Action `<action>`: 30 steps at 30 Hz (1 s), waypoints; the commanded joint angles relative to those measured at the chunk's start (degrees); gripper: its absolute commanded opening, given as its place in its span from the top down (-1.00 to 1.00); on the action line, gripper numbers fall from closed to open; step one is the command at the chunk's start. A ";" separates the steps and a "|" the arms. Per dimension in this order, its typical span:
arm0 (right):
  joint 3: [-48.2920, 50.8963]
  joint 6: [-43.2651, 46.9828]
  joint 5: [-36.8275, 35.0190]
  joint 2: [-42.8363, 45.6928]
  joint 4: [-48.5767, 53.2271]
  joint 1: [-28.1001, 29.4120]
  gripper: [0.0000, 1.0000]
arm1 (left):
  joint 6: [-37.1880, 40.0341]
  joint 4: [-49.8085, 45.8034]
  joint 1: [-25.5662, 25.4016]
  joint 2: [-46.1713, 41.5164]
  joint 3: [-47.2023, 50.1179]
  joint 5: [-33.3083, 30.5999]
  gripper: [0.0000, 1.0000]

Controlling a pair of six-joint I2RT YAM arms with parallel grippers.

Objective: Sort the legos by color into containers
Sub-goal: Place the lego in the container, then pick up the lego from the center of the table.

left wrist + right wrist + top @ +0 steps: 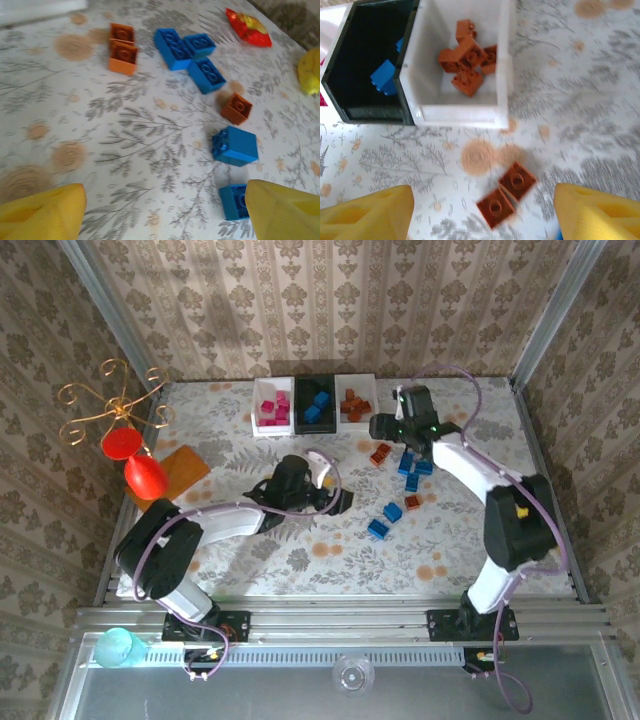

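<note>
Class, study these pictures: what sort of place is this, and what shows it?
Likely a robot lab booth dressed like a home: two arms on a metal rail, wallpapered walls, floral tablecloth.

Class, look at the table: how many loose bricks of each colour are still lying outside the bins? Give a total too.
Blue bricks: 5
Orange bricks: 3
Total loose on the table: 8

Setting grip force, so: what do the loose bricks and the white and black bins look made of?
The bricks: hard moulded plastic, slightly glossy, judging by crisp edges and round studs. The white bin and black bin: probably thin rigid plastic, with smooth, straight walls and a faint sheen; the exact plastic cannot be told.
</note>
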State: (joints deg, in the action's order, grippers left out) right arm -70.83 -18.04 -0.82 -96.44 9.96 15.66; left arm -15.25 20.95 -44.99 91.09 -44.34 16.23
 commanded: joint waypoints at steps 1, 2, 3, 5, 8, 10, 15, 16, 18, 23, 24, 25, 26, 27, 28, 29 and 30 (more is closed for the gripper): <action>6.75 -1.97 -2.82 5.40 -2.84 -1.68 -0.61 | 3.99 -3.53 -4.69 0.88 -1.59 -2.43 -0.70; 8.56 -1.90 -3.49 6.95 -2.74 -2.06 -0.67 | 4.08 -4.00 -6.37 1.30 -1.63 -3.79 -0.72; 10.36 -1.53 -4.71 8.37 -3.26 -2.33 -0.75 | 3.92 -4.67 -8.08 1.90 -1.92 -5.36 -0.74; 13.58 -1.15 -7.03 10.52 -5.02 -2.60 -0.91 | 3.90 -6.64 -10.88 3.83 -3.07 -8.01 -0.78; 16.54 -1.50 -7.90 11.84 -6.82 -3.08 -1.00 | 4.42 -9.76 -14.39 7.48 -5.71 -12.68 -0.82; 18.30 -2.00 -8.72 12.39 -8.28 -3.46 -1.00 | 4.86 -10.74 -15.92 9.57 -7.36 -14.42 -0.83; 20.71 -3.09 -9.02 14.14 -9.41 -5.57 -1.00 | 6.46 -12.16 -18.14 13.80 -11.85 -15.44 -0.85; 21.02 -3.16 -9.11 14.49 -9.49 -5.85 -1.00 | 6.75 -12.47 -18.41 14.46 -12.49 -15.63 -0.85; 21.64 -3.35 -9.19 15.13 -9.89 -6.25 -1.00 | 7.32 -12.77 -18.89 15.95 -13.68 -16.23 -0.85; 22.09 -3.53 -8.99 15.07 -10.20 -6.43 -1.00 | 7.76 -13.76 -19.35 19.64 -16.24 -16.72 -0.75; 22.14 -3.63 -8.73 14.93 -10.28 -6.44 -1.00 | 7.77 -14.04 -19.50 20.27 -16.84 -17.12 -0.70; 22.14 -3.59 -8.68 14.84 -10.23 -6.43 -1.00 | 7.77 -14.20 -19.62 20.71 -17.16 -17.47 -0.65; 22.14 -3.58 -8.46 14.79 -10.22 -6.43 -1.00 | 7.77 -14.25 -19.76 21.17 -17.47 -17.93 -0.59; 22.06 -3.51 -8.28 14.71 -10.20 -6.43 -1.00 | 7.69 -14.06 -19.78 21.53 -17.64 -18.36 -0.54; 22.05 -3.49 -8.28 14.71 -10.16 -6.44 -1.00 | 7.48 -13.65 -19.89 21.70 -17.67 -18.67 -0.47; 22.05 -3.50 -8.16 14.61 -10.16 -6.50 -1.00 | 7.17 -12.81 -19.87 21.84 -17.45 -18.76 -0.40; 22.14 -3.52 -7.93 14.54 -10.26 -6.46 -1.00 | 6.86 -11.71 -19.82 21.85 -17.13 -18.54 -0.35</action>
State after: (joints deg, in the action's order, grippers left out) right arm -49.36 -20.86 -8.21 -82.54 0.75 9.26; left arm -8.32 9.02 -64.27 111.70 -60.86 -1.41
